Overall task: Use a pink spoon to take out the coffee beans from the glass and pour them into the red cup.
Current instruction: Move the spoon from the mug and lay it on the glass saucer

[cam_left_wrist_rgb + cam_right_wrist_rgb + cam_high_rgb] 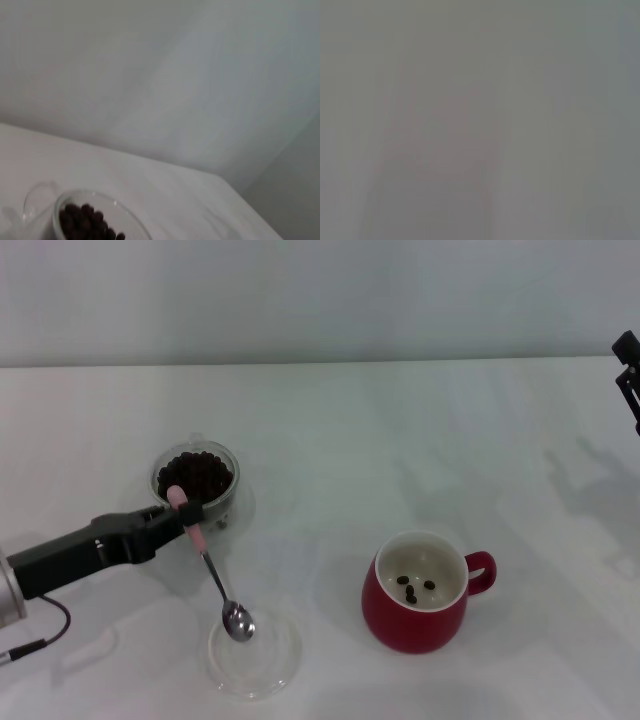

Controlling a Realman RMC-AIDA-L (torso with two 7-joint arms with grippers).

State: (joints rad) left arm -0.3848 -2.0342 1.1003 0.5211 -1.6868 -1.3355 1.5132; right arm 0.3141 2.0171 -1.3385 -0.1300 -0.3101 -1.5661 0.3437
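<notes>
My left gripper (pixel 186 513) is shut on the pale pink handle of the pink spoon (pixel 212 568). The spoon hangs down with its empty metal bowl over a flat clear glass dish (pixel 280 660). The glass (pixel 232 498) stands just behind the gripper and is full of dark coffee beans (pixel 197 475). It also shows in the left wrist view (pixel 54 216) with the beans (pixel 82 224). The red cup (pixel 412 625) stands to the right of the dish, handle to the right, with four beans (pixel 411 588) on its white bottom. My right gripper (pixel 627 375) is parked at the far right edge.
Everything stands on a white table (pixel 400 440) with a pale wall behind it. A black cable (pixel 45 635) hangs from the left arm at the near left. The right wrist view shows only a flat grey surface.
</notes>
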